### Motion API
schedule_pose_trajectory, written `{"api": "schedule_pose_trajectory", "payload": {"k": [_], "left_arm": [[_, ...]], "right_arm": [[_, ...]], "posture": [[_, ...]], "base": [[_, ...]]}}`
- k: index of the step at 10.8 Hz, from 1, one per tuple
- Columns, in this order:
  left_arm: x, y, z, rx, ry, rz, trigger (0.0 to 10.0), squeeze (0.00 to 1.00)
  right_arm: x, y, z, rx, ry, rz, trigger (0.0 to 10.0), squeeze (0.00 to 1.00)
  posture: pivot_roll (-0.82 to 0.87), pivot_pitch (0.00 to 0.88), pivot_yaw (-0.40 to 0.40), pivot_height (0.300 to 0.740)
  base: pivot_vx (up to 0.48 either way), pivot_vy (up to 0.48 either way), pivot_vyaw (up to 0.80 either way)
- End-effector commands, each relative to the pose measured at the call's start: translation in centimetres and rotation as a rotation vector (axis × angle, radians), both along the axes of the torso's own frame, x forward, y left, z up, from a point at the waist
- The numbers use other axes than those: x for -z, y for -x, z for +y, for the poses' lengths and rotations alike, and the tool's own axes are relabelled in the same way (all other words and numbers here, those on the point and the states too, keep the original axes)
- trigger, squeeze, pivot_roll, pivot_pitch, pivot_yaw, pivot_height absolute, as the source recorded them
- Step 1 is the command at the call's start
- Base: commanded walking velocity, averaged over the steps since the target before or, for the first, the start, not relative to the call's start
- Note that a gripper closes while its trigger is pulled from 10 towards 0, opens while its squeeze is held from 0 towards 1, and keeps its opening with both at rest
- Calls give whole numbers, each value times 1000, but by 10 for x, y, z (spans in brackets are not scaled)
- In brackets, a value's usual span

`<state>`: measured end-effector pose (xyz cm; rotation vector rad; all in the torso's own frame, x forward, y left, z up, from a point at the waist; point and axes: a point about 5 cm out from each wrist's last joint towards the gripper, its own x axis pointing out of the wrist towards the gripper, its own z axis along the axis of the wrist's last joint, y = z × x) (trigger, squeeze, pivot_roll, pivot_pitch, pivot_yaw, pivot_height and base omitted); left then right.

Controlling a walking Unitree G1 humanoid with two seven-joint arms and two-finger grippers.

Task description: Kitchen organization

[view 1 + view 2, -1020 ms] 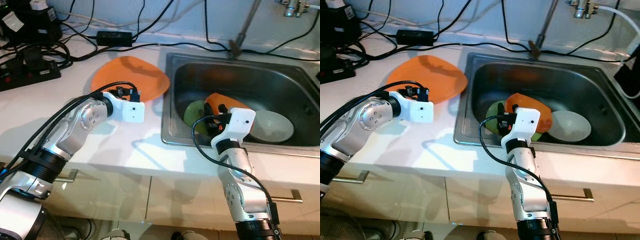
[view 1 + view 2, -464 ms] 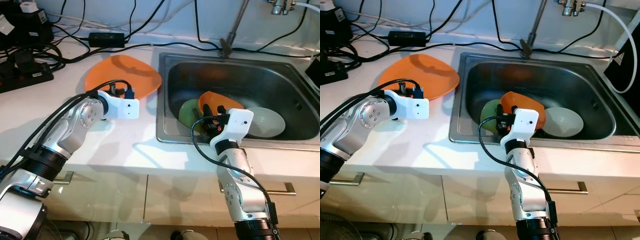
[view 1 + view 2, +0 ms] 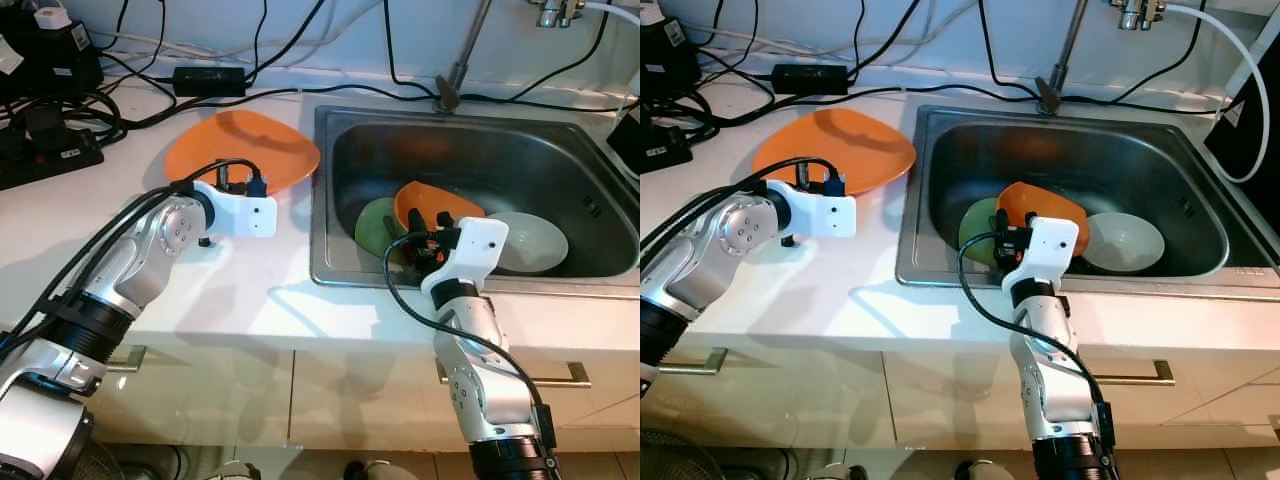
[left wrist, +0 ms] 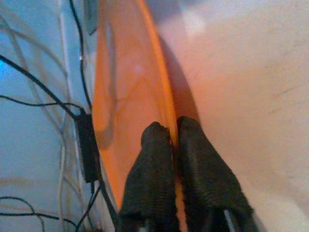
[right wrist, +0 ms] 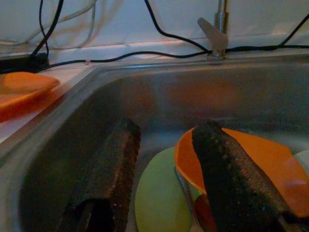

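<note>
Pinching the near rim of the orange plate [image 3: 243, 150], the left gripper [image 4: 174, 140] is pressing its two black fingers [image 4: 153, 159] together with only the plate's thin edge between them. The plate is lying flat on the white countertop [image 3: 250, 290], extending away from the fingertips toward the wall, where a black power adapter [image 3: 209, 76] and several black cables [image 3: 150, 105] are lying just beyond its far edge. The sink [image 3: 330, 270] is sitting beside this gripper, on the side toward the other arm.

The right gripper [image 5: 164, 140] is hovering over the sink with its fingers spread apart and nothing between them. Just ahead of its fingertips, an orange bowl [image 5: 251, 159] is resting tilted on a green plate [image 5: 157, 198], the two touching on the sink floor. A white bowl [image 3: 530, 240] is sitting beside the orange bowl, on the side away from the left arm. Farther beyond, the faucet base [image 5: 215, 34] is standing at the sink's far rim.
</note>
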<state>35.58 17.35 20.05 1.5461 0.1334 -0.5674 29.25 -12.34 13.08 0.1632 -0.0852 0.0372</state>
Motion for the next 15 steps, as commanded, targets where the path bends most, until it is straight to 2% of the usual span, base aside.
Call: {"api": "schedule_pose_trajectory", "payload": {"k": [1,3,4,5,7,8,9,10,11,14,15], "left_arm": [[22,4,5,-25,-25,68,0,0],[3,-1,-2,5,21,-95,0,0],[-7,0,-12,46,71,-190,0,0],[-12,4,-21,82,120,-241,0,0],[-17,7,-32,121,164,-296,0,0],[-19,12,-44,167,208,-340,0,0],[-17,14,-47,172,213,-341,10000,0],[-15,15,-52,179,230,-347,10000,0],[-14,17,-56,185,247,-355,10000,0],[-12,19,-62,192,266,-357,10000,0],[-11,19,-64,194,269,-354,10000,0]], "right_arm": [[1,-2,-2,6,11,17,10000,0],[-1,-4,-3,9,11,11,10000,0],[-4,-6,-6,15,14,2,10000,0],[-5,-8,-8,18,18,-3,10000,0],[-10,-10,-13,30,9,-13,10000,0],[-16,-14,-16,42,16,-26,10000,0],[-21,-16,-18,44,18,-39,10000,0],[-30,-21,-22,57,13,-61,10000,914],[-39,-25,-25,67,-18,-84,10000,1000],[-67,-35,-24,28,-188,-116,10000,1000],[-73,-37,-21,1,-278,-114,10000,1000]], "posture": [[6,78,-67,740],[6,78,-67,740],[7,73,-71,740],[6,74,-74,740],[5,76,-77,740],[4,75,-79,740],[2,74,-79,740],[-3,72,-80,740],[-4,72,-82,740],[-4,72,-83,740],[-9,72,-88,740]], "base": [[0,0,0],[0,0,0],[0,0,0],[0,0,0],[0,0,0],[0,0,0],[0,0,0],[0,0,0],[0,0,0],[0,0,0],[0,0,0]]}}
